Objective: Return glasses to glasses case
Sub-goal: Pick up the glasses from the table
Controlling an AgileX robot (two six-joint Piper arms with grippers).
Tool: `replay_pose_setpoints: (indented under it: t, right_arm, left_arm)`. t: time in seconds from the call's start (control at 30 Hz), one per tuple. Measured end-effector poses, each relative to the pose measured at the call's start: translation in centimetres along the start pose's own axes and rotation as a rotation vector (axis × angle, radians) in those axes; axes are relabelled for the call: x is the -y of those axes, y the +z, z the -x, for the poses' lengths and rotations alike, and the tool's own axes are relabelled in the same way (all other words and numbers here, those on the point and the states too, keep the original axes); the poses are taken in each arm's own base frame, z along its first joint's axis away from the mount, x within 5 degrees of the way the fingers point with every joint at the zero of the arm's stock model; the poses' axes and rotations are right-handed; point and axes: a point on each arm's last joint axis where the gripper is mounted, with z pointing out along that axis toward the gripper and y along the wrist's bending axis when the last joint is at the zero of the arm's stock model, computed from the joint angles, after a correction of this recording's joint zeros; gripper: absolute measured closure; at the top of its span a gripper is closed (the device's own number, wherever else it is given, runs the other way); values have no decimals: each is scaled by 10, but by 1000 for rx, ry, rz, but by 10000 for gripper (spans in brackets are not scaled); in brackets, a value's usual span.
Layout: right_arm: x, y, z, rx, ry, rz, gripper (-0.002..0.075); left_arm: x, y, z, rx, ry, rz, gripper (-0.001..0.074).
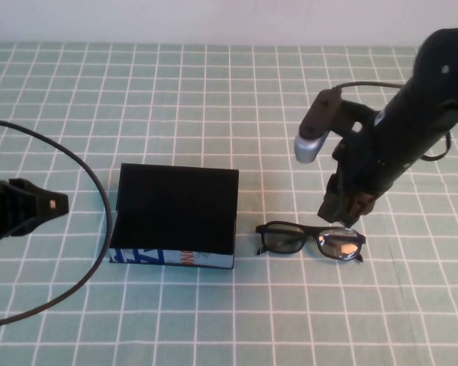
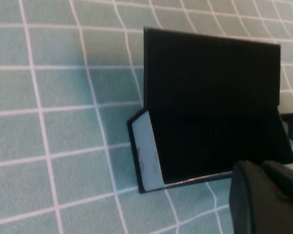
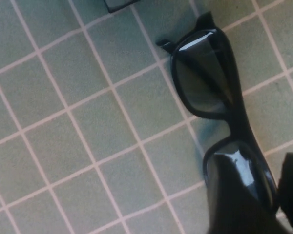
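Here the right pincer (image 1: 343, 216), spread, hovers above the glasses (image 1: 311, 241); left pincer (image 1: 52, 204) unclear.

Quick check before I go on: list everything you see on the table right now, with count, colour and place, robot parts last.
glasses: one pair, black frame with clear lenses, folded, lying on the tablecloth just right of the case, apart from it.
glasses case: one, black with a light front side printed blue and orange, near the table's middle, lid raised.
tablecloth: one, green with a white grid, covering the table.
cable: one, black, curving over the cloth on the left side.
left gripper: one, black, at the left edge, beside the case, touching nothing.
right gripper: one, black, directly above the right half of the glasses, fingertips close to the frame, holding nothing.
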Motion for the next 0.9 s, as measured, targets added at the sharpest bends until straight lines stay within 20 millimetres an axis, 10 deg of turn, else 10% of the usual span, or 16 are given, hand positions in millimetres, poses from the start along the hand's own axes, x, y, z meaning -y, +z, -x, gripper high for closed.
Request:
replay_pose_setpoints:
  t: [0.33,0.9]
  right_arm:
    - [2,48,26,-130,-149,-10,440]
    - [18,85,16,-227,-152,7,435]
  left_arm:
    - [-6,13,-5,-64,-40,-38,733]
    - [-2,13,-7,-94,-40,-78,734]
